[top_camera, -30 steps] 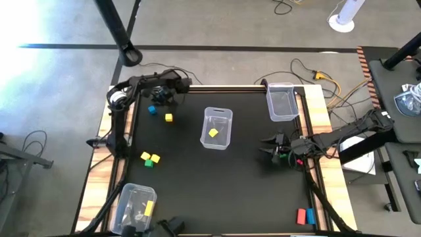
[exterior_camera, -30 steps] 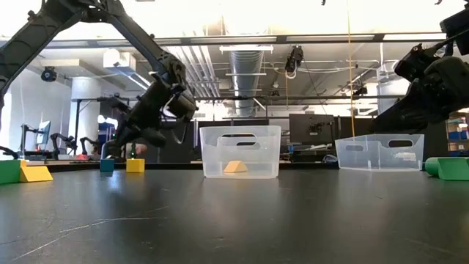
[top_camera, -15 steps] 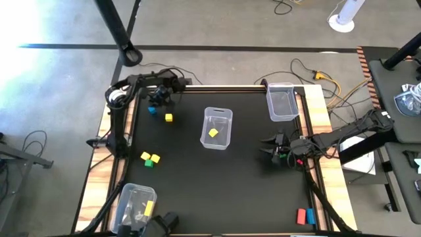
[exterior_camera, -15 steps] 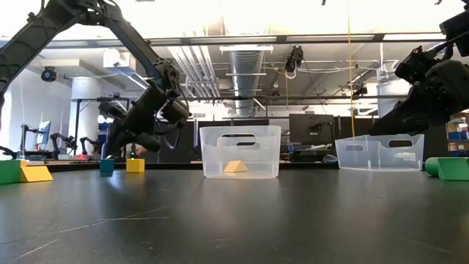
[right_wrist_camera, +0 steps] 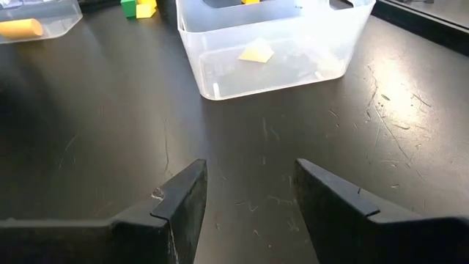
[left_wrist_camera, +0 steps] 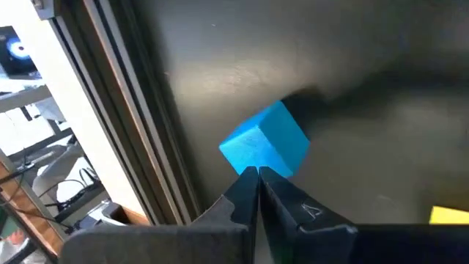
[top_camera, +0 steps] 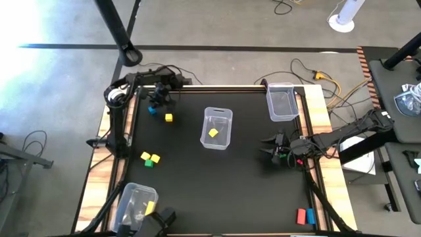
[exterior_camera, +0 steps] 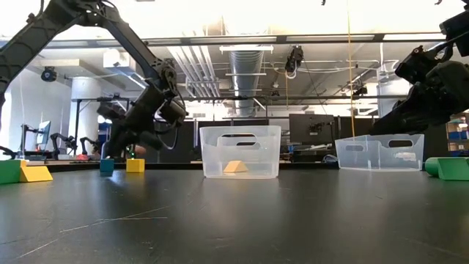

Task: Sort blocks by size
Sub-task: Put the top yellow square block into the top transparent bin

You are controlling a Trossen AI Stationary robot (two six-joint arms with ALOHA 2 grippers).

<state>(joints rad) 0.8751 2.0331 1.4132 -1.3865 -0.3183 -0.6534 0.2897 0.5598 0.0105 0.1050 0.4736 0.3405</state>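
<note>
Left pincer (left_wrist_camera: 256,176): fingers pressed together, holding nothing, tips just beside the blue cube (left_wrist_camera: 265,142), which lies on the tabletop (top_camera: 197,178) at the far left corner near the edge rail. A yellow cube (top_camera: 168,118) sits just right of it. The left arm reaches down from the far-left edge. Right pincer (right_wrist_camera: 249,192): fingers spread wide, empty, low over the right side, facing the centre bin (right_wrist_camera: 271,44) holding a yellow block (right_wrist_camera: 256,53).
</note>
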